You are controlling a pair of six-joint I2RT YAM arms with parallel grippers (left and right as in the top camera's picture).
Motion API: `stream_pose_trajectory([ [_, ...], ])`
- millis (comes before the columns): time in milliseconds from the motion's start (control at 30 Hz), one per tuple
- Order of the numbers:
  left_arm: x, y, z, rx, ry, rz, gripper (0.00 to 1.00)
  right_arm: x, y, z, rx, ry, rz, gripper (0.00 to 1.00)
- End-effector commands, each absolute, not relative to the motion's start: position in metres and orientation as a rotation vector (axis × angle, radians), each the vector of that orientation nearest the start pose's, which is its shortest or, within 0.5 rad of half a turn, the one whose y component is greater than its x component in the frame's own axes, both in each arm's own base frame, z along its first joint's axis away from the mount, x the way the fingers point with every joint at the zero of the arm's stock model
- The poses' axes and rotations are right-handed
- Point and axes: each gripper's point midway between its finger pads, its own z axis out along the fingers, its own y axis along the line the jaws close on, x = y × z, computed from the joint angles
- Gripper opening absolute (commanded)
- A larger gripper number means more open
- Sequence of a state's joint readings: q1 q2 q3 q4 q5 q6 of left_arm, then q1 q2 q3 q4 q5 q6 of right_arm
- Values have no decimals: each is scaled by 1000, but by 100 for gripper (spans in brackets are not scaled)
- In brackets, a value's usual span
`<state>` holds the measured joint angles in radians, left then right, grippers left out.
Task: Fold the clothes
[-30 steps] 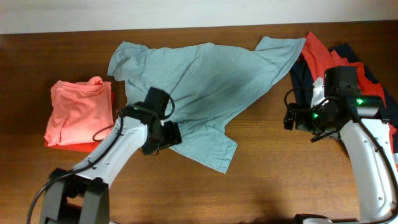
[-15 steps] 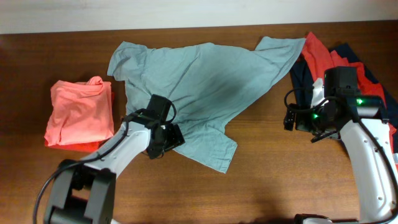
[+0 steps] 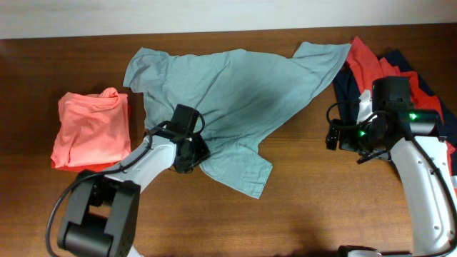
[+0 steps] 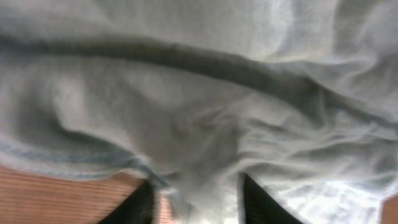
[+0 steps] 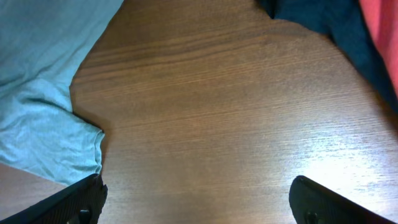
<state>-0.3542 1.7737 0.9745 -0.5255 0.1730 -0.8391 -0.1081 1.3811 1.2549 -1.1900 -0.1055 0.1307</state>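
A pale grey-blue short-sleeved cotton T-shirt (image 3: 235, 93) is spread, creased, across the middle of the brown wooden worktop (image 3: 321, 207). The left fingers (image 4: 142, 202) are found at its lower-left hem, closing on a bunch of the cloth. The right fingers (image 5: 87, 198) are held wide apart over bare wood, apart from the shirt. A coral-orange shirt (image 3: 91, 128) lies folded at the left; red and navy garments (image 3: 371, 61) are heaped at the right edge.
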Motion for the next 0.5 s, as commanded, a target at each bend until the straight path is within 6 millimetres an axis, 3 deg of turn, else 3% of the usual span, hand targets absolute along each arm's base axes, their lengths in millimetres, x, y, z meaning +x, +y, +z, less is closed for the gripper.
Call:
stream_pose_trajectory([
  [0, 299, -137, -26, -728, 2990, -320, 23, 285, -16, 167, 326, 2856, 141, 99],
  [133, 300, -135, -26, -716, 2985, -296, 0, 285, -16, 167, 325, 2857, 141, 99],
  [300, 296, -133, -18, -663, 3003, -286, 0, 285, -16, 167, 325, 2856, 141, 99],
  [467, 286, -110, 18, -590, 3006, -256, 0, 285, -16, 167, 325, 2857, 141, 99],
])
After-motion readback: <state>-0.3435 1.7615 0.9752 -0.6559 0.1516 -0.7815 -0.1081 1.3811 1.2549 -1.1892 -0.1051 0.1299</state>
